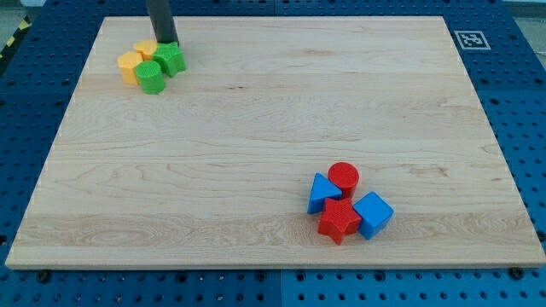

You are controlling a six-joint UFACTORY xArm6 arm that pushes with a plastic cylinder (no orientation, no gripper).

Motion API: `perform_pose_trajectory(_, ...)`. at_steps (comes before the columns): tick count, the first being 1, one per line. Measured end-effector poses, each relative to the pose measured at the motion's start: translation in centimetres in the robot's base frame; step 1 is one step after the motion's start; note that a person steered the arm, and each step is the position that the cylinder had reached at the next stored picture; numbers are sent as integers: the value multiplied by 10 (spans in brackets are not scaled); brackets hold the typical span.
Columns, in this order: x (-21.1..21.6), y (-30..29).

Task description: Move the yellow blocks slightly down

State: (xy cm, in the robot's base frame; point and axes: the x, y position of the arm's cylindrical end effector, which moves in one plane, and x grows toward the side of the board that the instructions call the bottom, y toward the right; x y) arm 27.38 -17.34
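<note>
Two yellow blocks sit in a tight cluster at the view's top left: one (130,65) on the cluster's left and one (146,49) at its top. A green cylinder (151,77) and a green star-like block (171,60) press against them on the right and below. My tip (165,42) rests at the cluster's upper edge, just above the green star block and right of the upper yellow block, touching or nearly touching them.
At the view's lower right lie a red cylinder (344,176), a blue triangle (322,192), a red star (339,221) and a blue cube (373,213), packed together. The wooden board (273,128) lies on a blue pegboard. A marker tag (471,39) sits at the top right corner.
</note>
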Motion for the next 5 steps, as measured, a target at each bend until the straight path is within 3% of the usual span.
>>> perform_pose_trajectory(3, 25, 1)
perform_pose_trajectory(5, -12, 25)
